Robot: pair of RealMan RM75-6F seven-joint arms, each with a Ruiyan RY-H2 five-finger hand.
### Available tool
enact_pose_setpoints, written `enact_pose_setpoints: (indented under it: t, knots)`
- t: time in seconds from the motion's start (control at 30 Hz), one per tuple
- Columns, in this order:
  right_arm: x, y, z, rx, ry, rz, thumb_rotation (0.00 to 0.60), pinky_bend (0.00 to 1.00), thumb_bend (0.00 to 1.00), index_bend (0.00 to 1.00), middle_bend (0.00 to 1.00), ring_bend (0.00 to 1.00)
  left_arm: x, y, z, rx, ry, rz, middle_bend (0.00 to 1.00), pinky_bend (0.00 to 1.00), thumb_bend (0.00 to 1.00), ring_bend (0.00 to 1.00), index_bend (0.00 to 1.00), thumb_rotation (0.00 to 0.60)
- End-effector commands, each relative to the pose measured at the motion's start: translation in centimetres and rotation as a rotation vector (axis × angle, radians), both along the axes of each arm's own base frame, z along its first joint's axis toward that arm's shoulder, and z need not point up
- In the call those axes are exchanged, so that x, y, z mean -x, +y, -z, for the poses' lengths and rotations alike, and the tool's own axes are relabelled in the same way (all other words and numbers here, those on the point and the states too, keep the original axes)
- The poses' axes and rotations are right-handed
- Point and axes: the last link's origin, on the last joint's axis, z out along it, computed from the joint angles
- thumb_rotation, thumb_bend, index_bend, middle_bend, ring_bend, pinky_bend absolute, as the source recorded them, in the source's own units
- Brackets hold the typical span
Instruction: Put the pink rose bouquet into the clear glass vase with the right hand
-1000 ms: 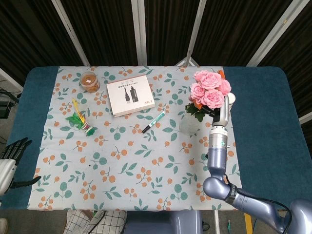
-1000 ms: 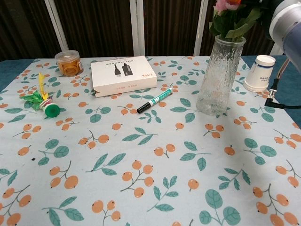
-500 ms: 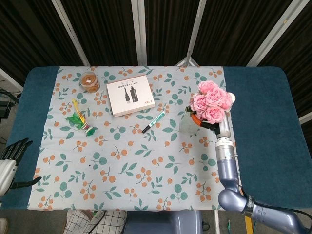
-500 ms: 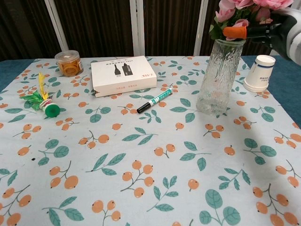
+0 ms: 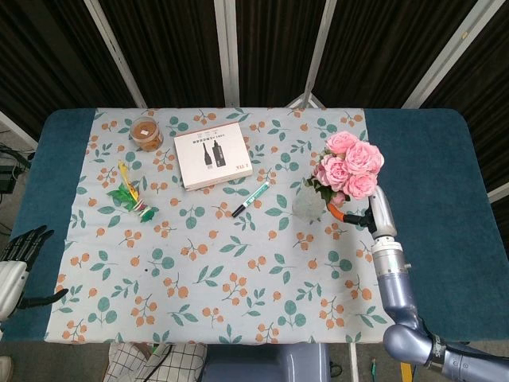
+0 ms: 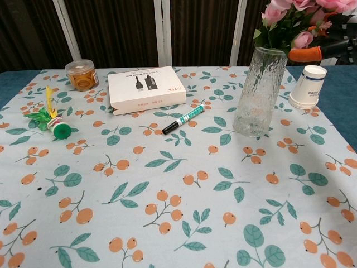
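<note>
The pink rose bouquet (image 5: 350, 169) — full blooms over green leaves — stands with its stems down in the clear glass vase (image 6: 256, 92), a tall ribbed vessel upright on the floral-clothed surface (image 5: 215, 263), right of centre.

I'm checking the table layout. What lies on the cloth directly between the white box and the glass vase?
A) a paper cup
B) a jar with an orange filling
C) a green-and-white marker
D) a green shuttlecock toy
C: the green-and-white marker lies on the cloth between the white box and the glass vase; the paper cup stands on the vase's far side.
</note>
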Motion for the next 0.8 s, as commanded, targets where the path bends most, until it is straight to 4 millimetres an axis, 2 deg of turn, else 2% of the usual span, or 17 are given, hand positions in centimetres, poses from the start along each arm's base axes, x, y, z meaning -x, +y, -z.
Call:
enact_pose_setpoints:
  t: [0.03, 0.43, 0.8]
  knots:
    - [0.5, 0.4, -0.2, -0.02, 0.026, 0.001, 0.6, 0.0, 0.27, 0.0, 0.0, 0.0, 0.0, 0.0, 0.0, 0.0, 0.0, 0.0, 0.0, 0.0, 0.0, 0.0, 0.0, 0.6]
    - [2.8, 2.2, -1.0, -0.047, 0.157, 0.005, 0.6, 0.0, 0.27, 0.0, 0.0, 0.0, -0.1, 0.0, 0.0, 0.0, -0.001, 0.004, 0.0, 0.0, 0.0, 0.0, 0.0, 0.6]
    - [7.8, 5.2, -3.7, -0.072, 0.331, 0.062, 0.6, 0.0, 0.27, 0.0, 0.0, 0.0, 0.0, -0.1, -0.1, -0.003, 0.004, 0.004, 0.0, 0.0, 0.0, 0.0, 0.0, 0.6]
